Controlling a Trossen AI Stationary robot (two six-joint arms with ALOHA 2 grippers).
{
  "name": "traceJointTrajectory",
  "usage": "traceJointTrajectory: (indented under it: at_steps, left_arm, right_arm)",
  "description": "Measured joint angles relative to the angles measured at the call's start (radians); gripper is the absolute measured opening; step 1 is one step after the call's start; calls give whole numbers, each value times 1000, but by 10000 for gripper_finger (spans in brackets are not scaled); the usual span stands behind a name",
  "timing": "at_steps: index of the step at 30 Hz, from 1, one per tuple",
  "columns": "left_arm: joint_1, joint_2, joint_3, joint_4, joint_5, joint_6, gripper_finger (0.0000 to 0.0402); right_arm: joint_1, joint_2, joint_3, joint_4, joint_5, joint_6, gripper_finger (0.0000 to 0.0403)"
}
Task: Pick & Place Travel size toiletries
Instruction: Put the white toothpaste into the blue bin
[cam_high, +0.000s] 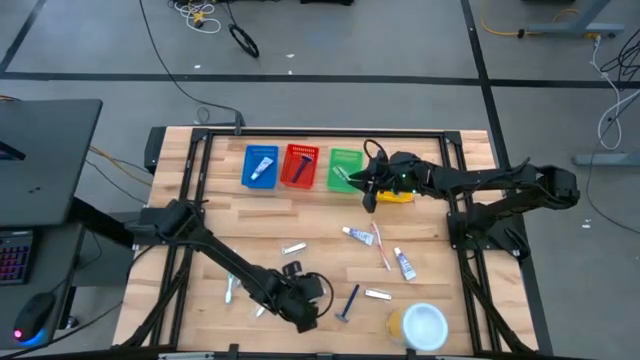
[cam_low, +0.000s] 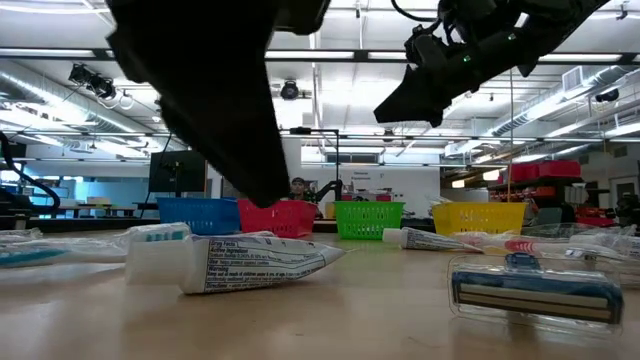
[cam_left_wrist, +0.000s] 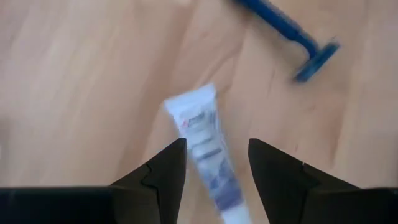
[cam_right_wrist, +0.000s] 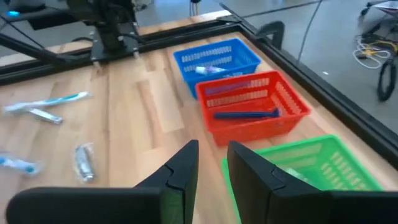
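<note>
A small white toothpaste tube (cam_left_wrist: 208, 158) lies flat on the wooden table (cam_high: 320, 225) near its front edge, directly between the spread fingers of the left gripper (cam_left_wrist: 216, 163), which stands open around it without visibly pinching it. A blue razor (cam_left_wrist: 287, 34) rests on the boards just beyond. Farther back, more tubes (cam_high: 358, 236) and a toothbrush (cam_high: 381, 246) lie scattered mid-table. The right gripper (cam_right_wrist: 212, 163) hovers above the green basket (cam_right_wrist: 311, 165), beside the red basket (cam_right_wrist: 258, 102) holding a razor and the blue basket (cam_right_wrist: 214, 59); its fingers stand slightly apart, apparently empty, though the gap is poorly seen.
</note>
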Motion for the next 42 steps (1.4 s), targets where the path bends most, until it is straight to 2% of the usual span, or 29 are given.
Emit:
traceJointTrajectory:
  at_steps: [4,10,15,26,37,42]
  left_arm:
    - [-10,26,-1,-52,-18,-56,183]
    - [-13,34,-33,-19,1,-109,183]
    - [-10,34,-36,-38,32,-76,183]
    - [-10,34,-36,-41,31,-46,180]
    - [-4,34,-36,-44,30,-41,86]
    - [-3,33,-36,-44,30,-40,65]
  right_arm:
    - [36,0,-7,-5,0,6,95]
    - [69,0,-7,19,2,-17,95]
    - [73,0,-7,40,14,-31,95]
    - [73,0,-7,55,18,-31,95]
    - [73,0,-7,55,18,-31,95]
    - [73,0,-7,55,18,-31,95]
